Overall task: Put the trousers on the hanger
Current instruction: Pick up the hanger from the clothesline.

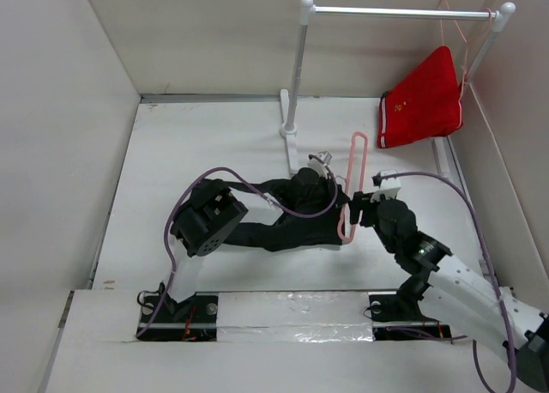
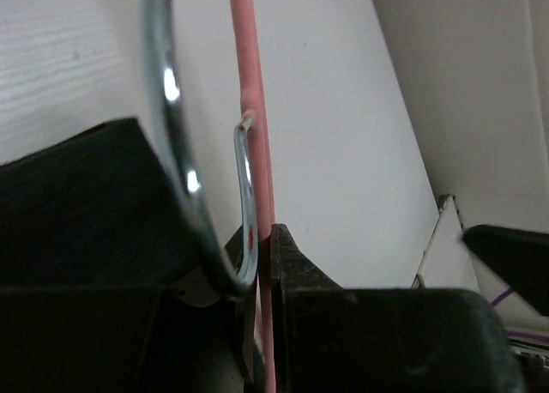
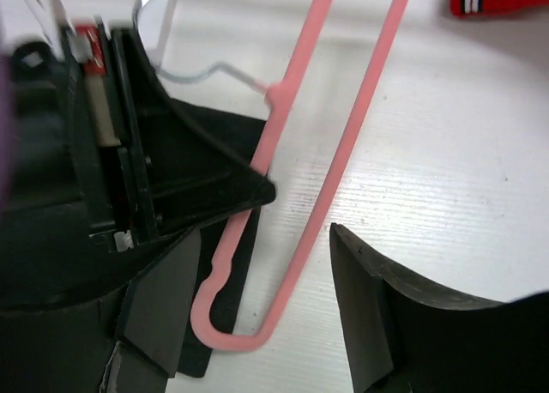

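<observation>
While the left tool (image 2: 262,243) is pressed together on the thin pale-pink triangular hanger (image 1: 355,183), clamping its slim pink bar just beside the curved silver metal hook (image 2: 176,153), the right tool (image 3: 266,238) has its two dark fingers spread apart. The hanger's rounded lower corner lies between them, and whether either pad touches it cannot be told. The long black trousers (image 1: 287,221) lie bunched on the white counter (image 1: 197,144) between the two arms, partly under the left arm. Their right edge meets the hanger's lower end, where the pink corner sits over a strip of black cloth. At the back right, red shorts with white trim (image 1: 422,101) hang from a white rail (image 1: 395,13).
</observation>
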`<state>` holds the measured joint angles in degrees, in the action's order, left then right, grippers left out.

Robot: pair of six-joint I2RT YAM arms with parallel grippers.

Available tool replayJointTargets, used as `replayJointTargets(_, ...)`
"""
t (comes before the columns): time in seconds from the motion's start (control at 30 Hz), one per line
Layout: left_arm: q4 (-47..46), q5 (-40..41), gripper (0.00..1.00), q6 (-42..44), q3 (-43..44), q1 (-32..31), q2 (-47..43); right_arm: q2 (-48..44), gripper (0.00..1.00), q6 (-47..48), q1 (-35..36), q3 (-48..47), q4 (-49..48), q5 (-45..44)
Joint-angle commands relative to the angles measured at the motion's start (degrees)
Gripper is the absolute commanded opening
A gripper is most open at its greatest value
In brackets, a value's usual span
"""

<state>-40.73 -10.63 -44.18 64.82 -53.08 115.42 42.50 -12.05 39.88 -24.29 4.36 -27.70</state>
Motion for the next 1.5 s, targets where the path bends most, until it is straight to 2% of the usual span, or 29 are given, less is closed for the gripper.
replayJointTargets(0.0,-6.64,-2.19,0.0,-0.46,-2.76,1.13,-4.32,-5.48,0.68,-0.07,0.38,-3.21,6.18,1.6)
replayJointTargets(0.07,-7.43,-4.03,0.0,-0.2,-3.64,1.14,-4.41,-9.0,0.7,-0.16,-0.32,-3.48,7.15,1.6)
replayJointTargets(0.1,-8.22,-4.48,0.0,-0.2,-4.34,1.14,-4.76,-9.62,0.67,0.27,-0.94,-3.31,6.2,2.12)
replayJointTargets(0.13,-9.18,-4.83,0.0,-0.37,-5.04,1.14,-4.94,-9.8,0.57,1.06,-3.03,-3.04,4.88,2.91)
replayJointTargets(0.17,-10.76,-5.71,0.0,-0.99,-6.27,1.14,-5.11,-8.5,0.29,1.94,-4.36,-3.56,2.69,5.7)
replayJointTargets(0.2,-11.47,-6.24,0.0,-1.17,-6.8,0.61,-5.37,-7.27,0.2,2.03,-5.68,-4.18,2.06,7.56)
replayJointTargets(0.23,-11.91,-6.68,0.0,-1.08,-7.16,0.09,-5.55,-5.69,0.07,2.03,-8.04,-4.7,1.1,9.32)
replayJointTargets(0.27,-12.26,-7.29,0.0,-0.91,-7.68,0.08,-5.9,-2.02,0.0,2.03,-9.11,-5.06,-1.7,12.73)
replayJointTargets(0.33,-12.35,-5.47,0.0,0.41,-8.48,-1.14,-7.3,1.86,0.0,1.95,-12.35,-5.41,-6.79,18.0)
replayJointTargets(0.37,-12.36,-4.93,0.0,0.68,-9.35,-1.15,-7.75,3.71,0.04,1.77,-13.33,-5.67,-7.87,19.69)
replayJointTargets(0.4,-12.27,-4.75,0.0,0.94,-9.62,-1.67,-8.27,6.95,0.12,1.34,-14.38,-6.72,-8.4,21.27)
replayJointTargets(0.43,-12.01,-5.27,0.0,1.2,-9.71,-1.68,-8.45,8.11,0.35,0.46,-15.87,-7.08,-9.97,24.59)
replayJointTargets(0.47,-12.0,-5.27,0.0,1.38,-9.8,-1.68,-8.63,8.99,0.45,0.19,-16.41,-6.73,-11.99,26.28)
replayJointTargets(0.53,-12.35,-4.58,0.0,1.64,-10.41,-1.68,-9.33,11.02,0.52,-0.51,-17.11,-4.81,-18.12,29.7)
replayJointTargets(0.77,-13.58,-5.54,0.0,1.83,-11.29,-1.68,-9.42,15.42,0.5,-2.97,-19.58,-2.87,-18.94,37.19)
replayJointTargets(0.87,-14.29,-6.77,0.0,1.12,-11.03,-2.2,-8.54,15.07,0.5,-3.76,-20.1,-1.47,-19.56,37.37)
replayJointTargets(0.97,-14.81,-4.41,0.0,0.42,-12.42,-2.73,-9.07,14.72,0.5,-3.42,-20.63,-1.19,-18.79,36.93)
replayJointTargets(1.17,-20.69,1.04,0.0,-9.24,-16.82,-3.87,-8.28,5.68,0.52,-1.14,-21.15,0.03,-10.1,34.22)
replayJointTargets(1.3,-24.3,3.15,0.0,-14.43,-17.53,-3.87,-4.25,-1.36,0.53,-0.08,-21.68,0.82,-4.89,33.5)
replayJointTargets(1.33,-25.0,4.03,0.0,-15.31,-17.79,-3.87,-3.71,-3.11,0.52,0.1,-21.68,1.61,-4.71,33.77)
replayJointTargets(1.37,-25.53,5.35,0.0,-16.8,-18.06,-3.87,-2.92,-3.65,0.33,0.19,-21.68,1.88,-4.54,33.77)
replayJointTargets(1.43,-26.33,6.32,0.0,-17.78,-18.41,-3.87,-2.48,-4.09,0.16,0.1,-22.3,2.32,-2.52,33.33)
replayJointTargets(1.47,-26.24,7.28,0.0,-18.04,-18.41,-3.87,-2.48,-3.57,0.0,0.19,-22.91,3.1,-3.12,34.2)
